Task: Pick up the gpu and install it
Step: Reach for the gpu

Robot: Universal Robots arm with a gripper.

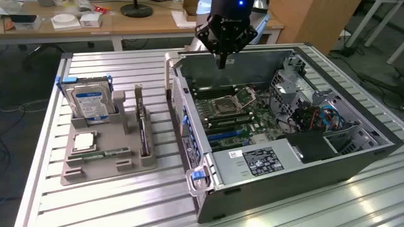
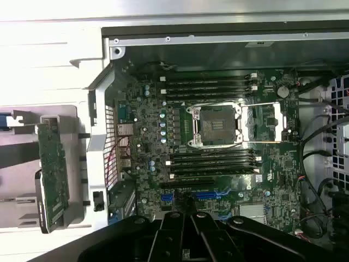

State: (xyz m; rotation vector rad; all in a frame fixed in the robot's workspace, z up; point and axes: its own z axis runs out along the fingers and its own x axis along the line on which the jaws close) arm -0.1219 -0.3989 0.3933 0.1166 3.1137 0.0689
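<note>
The end effector [image 1: 222, 64] hangs over the far part of the open computer case [image 1: 296, 182]. Its two dark fingers are pressed together to one narrow point and pinch nothing. It looks straight down on the motherboard [image 2: 142, 136], so I judge that the picking is not yet begun.

The gpu [image 2: 53, 174] is not in the case. It stands on its long edge in a slot of the grey holder [image 1: 107, 156], outside the case wall and well apart from the end effector, toward the exterior view's left and nearer to that camera. Standing upright like this leaves its upper edge free, which I think is meant for a pinch from above. The card is thin, flat and rectangular, and its green circuit board carries many small parts.

In the same holder the hard drive [image 1: 90, 103], silver with a blue and white label, stands upright in its own pocket, and a small square silver chip [image 1: 84, 141] lies flat. The holder looks like matte grey plastic with ribs and pockets, each one shaped for one part. It rests on a tabletop [image 1: 94, 203] of ribbed, shiny aluminium profiles.

The case lies on its side with the panel off, so the board faces up to the end effector. The board is dark green and dense. The CPU socket [image 2: 216, 124] has a silver frame, long black memory slots run on both sides of it, and blue expansion slots [image 2: 210, 194] lie close to the fingertips
</note>
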